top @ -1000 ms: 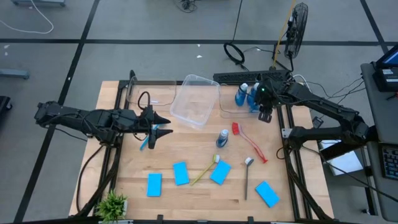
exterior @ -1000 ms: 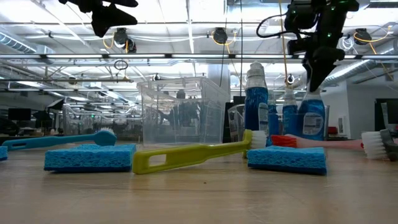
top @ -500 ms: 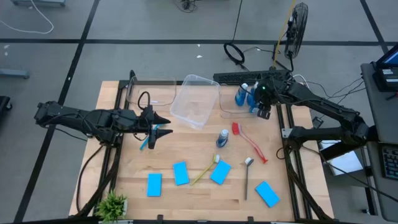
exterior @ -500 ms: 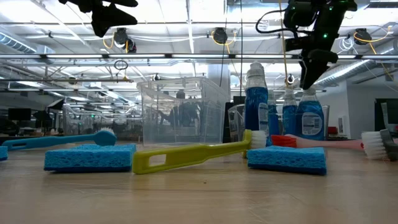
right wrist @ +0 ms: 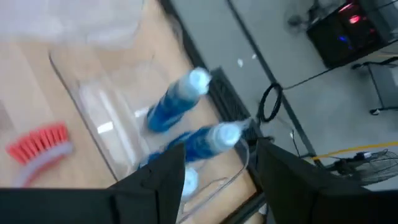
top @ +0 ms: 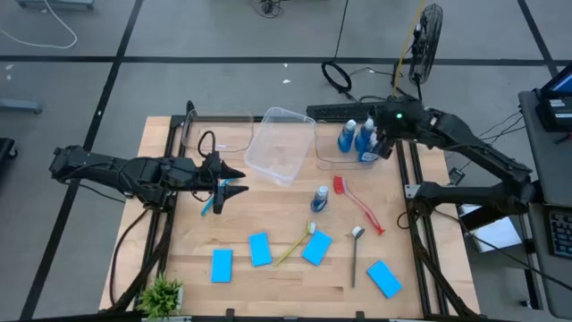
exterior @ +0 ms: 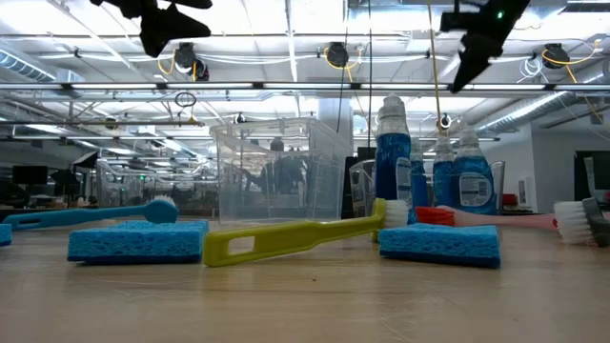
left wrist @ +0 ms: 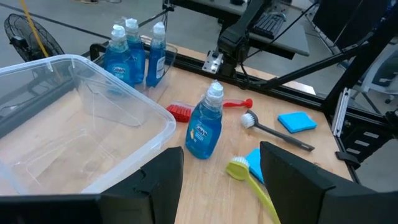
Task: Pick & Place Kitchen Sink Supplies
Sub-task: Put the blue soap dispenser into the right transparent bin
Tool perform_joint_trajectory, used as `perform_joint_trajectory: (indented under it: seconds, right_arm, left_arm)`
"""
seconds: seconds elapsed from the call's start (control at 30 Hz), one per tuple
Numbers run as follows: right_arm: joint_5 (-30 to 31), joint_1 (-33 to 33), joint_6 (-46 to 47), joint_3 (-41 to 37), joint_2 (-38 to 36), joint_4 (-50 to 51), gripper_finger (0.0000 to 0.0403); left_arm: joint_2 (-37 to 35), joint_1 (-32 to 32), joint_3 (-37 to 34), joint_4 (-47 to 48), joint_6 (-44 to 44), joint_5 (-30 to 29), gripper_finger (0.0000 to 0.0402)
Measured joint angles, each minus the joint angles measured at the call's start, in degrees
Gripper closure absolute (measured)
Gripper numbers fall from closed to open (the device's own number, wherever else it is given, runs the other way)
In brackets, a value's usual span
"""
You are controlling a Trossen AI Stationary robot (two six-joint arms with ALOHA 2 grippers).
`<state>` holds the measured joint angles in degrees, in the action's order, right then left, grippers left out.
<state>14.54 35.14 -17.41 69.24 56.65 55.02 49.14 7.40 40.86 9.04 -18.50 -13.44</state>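
Three bottles of blue liquid (top: 357,138) stand upright in a clear tub (top: 327,154) at the far right. My right gripper (top: 386,147) hangs open above them, touching nothing; its wrist view looks down on their caps (right wrist: 200,79). A fourth bottle (top: 320,199) stands on the table's middle. Several blue sponges (top: 260,249) and the red (top: 359,204), yellow (top: 295,243) and grey (top: 356,255) brushes lie flat on the near half. My left gripper (top: 239,182) hovers open above the blue brush (top: 207,202), which lies on the wood.
A second clear tub (top: 280,143) sits tilted at the far middle, and a third (top: 219,134) at the far left. A small green plant (top: 161,293) stands at the near left corner. Bare wood lies between the left gripper and the sponges.
My right gripper has risen from the top of a bottle in the far right tub to well above the caps and has tipped less nose-down. That bottle stays standing in the tub with the other two.
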Motion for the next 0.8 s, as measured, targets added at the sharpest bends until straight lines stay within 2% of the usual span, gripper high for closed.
perform_joint_trajectory:
  seconds: [0.1, 0.4, 0.5, 0.6, 0.8]
  right_arm:
    - [-4.84, 0.0, 4.15, 2.03, -1.77, -0.65, 0.0222]
    - [-33.49, 0.0, 17.08, 2.74, -9.52, -7.83, 0.0222]
    - [-40.32, 0.0, 21.35, 2.74, -11.91, -9.04, 0.0222]
    - [-43.32, 0.0, 24.45, 2.74, -14.27, -8.99, 0.0222]
    - [-43.18, 0.0, 29.59, 2.74, -18.9, -6.58, 0.0222]
  left_arm:
    - [-0.01, 0.0, 0.0, -0.53, 0.0, -0.1, 0.0188]
    - [-0.01, 0.0, 0.0, -4.38, 0.02, -0.14, 0.0188]
    - [-0.01, 0.0, 0.0, -5.26, 0.02, -0.14, 0.0188]
    - [-0.01, 0.0, 0.0, -5.41, 0.02, -0.14, 0.0188]
    - [-0.01, 0.0, 0.0, -6.62, 0.04, -0.14, 0.0188]
